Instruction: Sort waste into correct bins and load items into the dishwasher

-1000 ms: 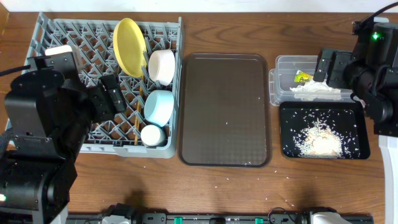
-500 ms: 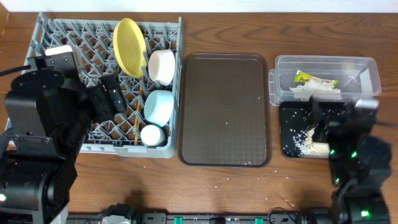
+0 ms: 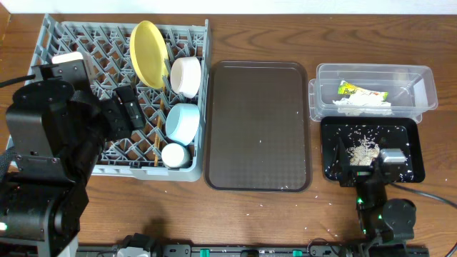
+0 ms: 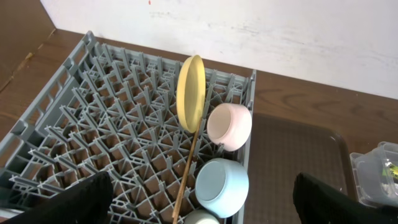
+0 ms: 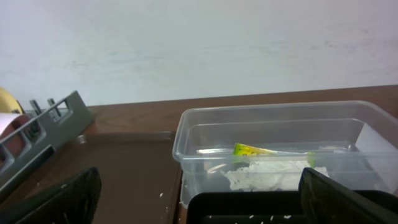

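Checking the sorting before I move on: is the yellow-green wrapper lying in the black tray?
No, the wrapper lies in the clear tub beside crumpled white paper; the black tray holds rice.

Overhead looks straight down; left wrist shares the dish rack [image 4: 112,124], right wrist the clear tub [image 5: 189,155].

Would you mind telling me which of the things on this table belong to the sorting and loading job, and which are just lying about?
Part of the job: dish rack, yellow plate, white bowl, light blue bowl, small white cup, chopsticks, clear tub, wrapper, crumpled paper, black tray, rice.

Just lying about: brown serving tray, bare but for a few stray grains.
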{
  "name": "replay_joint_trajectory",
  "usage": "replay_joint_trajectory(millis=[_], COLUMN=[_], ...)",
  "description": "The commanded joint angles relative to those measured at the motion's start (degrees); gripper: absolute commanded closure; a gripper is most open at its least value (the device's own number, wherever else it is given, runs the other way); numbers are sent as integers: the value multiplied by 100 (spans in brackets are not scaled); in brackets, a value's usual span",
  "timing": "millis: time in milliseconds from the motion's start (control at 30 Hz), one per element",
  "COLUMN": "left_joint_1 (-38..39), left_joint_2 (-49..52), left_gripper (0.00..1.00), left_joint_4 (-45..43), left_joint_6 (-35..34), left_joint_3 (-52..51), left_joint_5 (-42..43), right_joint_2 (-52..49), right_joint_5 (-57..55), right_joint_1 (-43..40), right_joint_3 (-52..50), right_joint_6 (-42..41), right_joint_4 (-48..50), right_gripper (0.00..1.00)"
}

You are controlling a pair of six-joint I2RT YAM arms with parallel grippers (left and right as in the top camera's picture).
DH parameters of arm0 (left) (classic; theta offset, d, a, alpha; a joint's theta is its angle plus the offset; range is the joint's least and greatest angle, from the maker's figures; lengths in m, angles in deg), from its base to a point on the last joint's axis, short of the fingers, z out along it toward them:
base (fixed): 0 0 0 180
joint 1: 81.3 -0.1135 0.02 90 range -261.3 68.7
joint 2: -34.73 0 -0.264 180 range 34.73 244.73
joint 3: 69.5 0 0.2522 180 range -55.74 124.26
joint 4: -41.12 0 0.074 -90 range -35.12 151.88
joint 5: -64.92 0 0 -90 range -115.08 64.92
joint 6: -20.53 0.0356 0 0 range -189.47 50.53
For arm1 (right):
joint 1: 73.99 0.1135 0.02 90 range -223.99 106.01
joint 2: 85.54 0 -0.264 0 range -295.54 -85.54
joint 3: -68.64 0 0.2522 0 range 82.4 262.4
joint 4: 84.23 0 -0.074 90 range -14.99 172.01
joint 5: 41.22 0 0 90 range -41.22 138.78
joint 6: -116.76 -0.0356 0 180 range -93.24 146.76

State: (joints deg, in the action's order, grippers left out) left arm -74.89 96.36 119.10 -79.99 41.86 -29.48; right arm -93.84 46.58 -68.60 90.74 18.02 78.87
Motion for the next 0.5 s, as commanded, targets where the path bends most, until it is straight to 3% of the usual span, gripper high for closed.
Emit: replay_joint_trajectory(millis=[0,267,467], left_joint_1=[-20,-20,-17], left_joint_2=[-17,-17,-17], left_gripper=[7,7,7], left_joint_4=[0,0,0], left_joint_6=[-11,-11,-11], left_joint_3=[2,2,2], left_joint_5=[37,37,37], right_joint_2=[422,802,802], right_joint_5=[-98,-35,186], right_joint_1=[61,70,70], right_joint_3=[-350,-802,-804], right_joint_6=[-66,-59,57], right_joint_4=[127,450,-129], right_gripper=[1,1,1])
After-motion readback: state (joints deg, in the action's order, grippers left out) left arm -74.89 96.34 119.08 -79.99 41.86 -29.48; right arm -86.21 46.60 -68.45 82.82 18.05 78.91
